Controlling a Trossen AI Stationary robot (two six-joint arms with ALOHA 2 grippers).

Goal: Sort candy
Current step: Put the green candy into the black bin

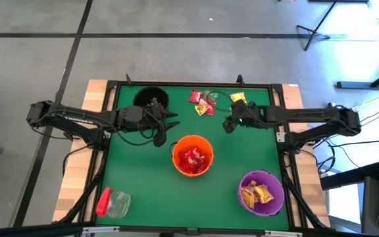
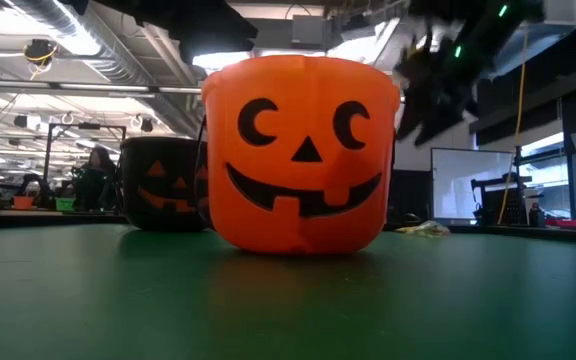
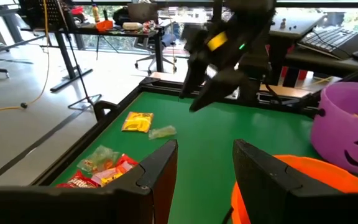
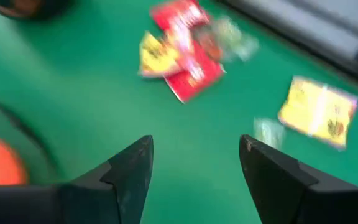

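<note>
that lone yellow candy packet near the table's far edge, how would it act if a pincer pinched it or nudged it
The yellow candy packet lies flat and thin, so it would probably flex and crinkle instead of staying stiff. It looks light for its area, so a nudge would likely slide it across the green table, not tip or roll it. Its glossy wrapper may slip between the fingers.

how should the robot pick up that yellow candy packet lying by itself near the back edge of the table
The flat yellow crinkly packet lies alone on the green table. Come straight down from above with the open right pincer, closing across its shorter width; a small pale wrapper lies beside it.
</note>
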